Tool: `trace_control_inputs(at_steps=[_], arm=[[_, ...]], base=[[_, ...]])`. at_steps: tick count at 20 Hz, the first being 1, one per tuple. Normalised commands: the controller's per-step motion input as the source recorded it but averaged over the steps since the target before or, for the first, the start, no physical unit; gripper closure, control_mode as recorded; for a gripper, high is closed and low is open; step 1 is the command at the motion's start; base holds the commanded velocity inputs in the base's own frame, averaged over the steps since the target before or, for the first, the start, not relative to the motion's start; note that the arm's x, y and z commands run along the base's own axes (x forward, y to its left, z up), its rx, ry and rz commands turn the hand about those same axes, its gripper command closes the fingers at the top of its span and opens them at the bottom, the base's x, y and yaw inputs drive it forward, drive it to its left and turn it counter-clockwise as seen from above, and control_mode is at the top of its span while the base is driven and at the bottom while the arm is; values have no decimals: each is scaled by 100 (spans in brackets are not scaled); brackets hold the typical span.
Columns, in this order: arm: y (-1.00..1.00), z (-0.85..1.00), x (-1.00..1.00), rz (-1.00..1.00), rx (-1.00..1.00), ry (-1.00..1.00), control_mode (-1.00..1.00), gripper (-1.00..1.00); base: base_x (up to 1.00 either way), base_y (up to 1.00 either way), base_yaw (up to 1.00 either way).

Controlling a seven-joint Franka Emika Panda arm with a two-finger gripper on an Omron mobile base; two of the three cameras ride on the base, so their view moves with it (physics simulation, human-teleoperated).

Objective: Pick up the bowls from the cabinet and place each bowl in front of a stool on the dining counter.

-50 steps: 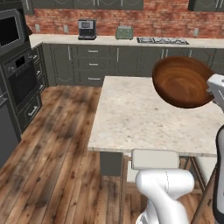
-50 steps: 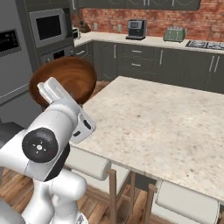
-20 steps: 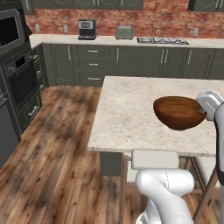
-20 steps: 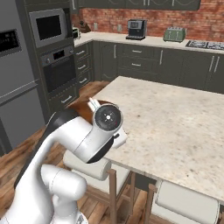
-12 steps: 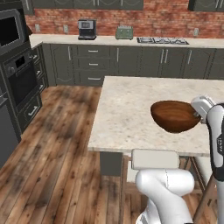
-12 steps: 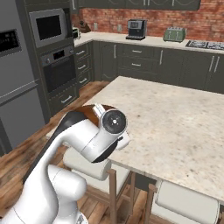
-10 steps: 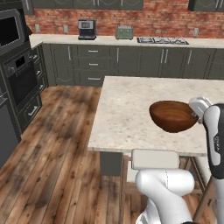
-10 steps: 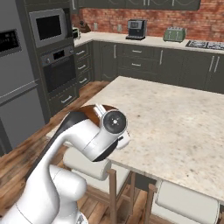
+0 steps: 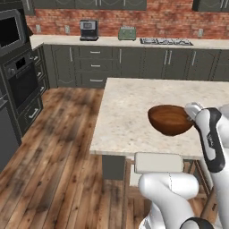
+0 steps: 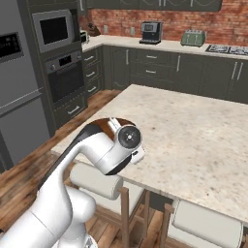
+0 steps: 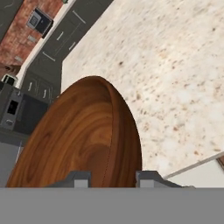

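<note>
A glossy dark-brown wooden bowl (image 9: 169, 120) hangs tilted low over the dining counter (image 9: 129, 105), near its front edge and just beyond a stool (image 9: 158, 162). My gripper (image 9: 191, 112) is shut on the bowl's right rim. In the hand view the bowl (image 11: 83, 140) looms large, with one fingertip (image 11: 80, 178) inside the rim and the other outside, above the speckled counter (image 11: 175, 65). In the right base view my arm hides most of the bowl (image 10: 99, 127). Whether the bowl touches the counter I cannot tell. The cabinet is out of view.
Two stools (image 10: 97, 180) (image 10: 208, 225) stand along the island's near side. A back counter carries a coffee machine (image 9: 88, 30), a toaster (image 9: 127, 33) and a cooktop (image 9: 165, 41). A wall oven (image 9: 20, 82) stands at the left, across the wooden floor.
The bowl has come down from high beside the island to low over the counter's front edge, drifting slightly left in the last half second. The grip has stayed the same.
</note>
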Motion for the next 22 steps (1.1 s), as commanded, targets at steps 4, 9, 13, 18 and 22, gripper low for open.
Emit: trace_control_inputs(at_steps=[4,9,13,18,22], arm=[[-8,-29,27,0,0,0,-100,100],[-8,-28,25,0,0,0,-100,100],[-8,-28,19,0,0,0,-100,100],[-8,-27,18,0,0,0,-100,100],[-9,-25,17,0,0,0,-100,100]], base=[[0,0,0],[0,0,0],[0,0,0],[0,0,0],[0,0,0]])
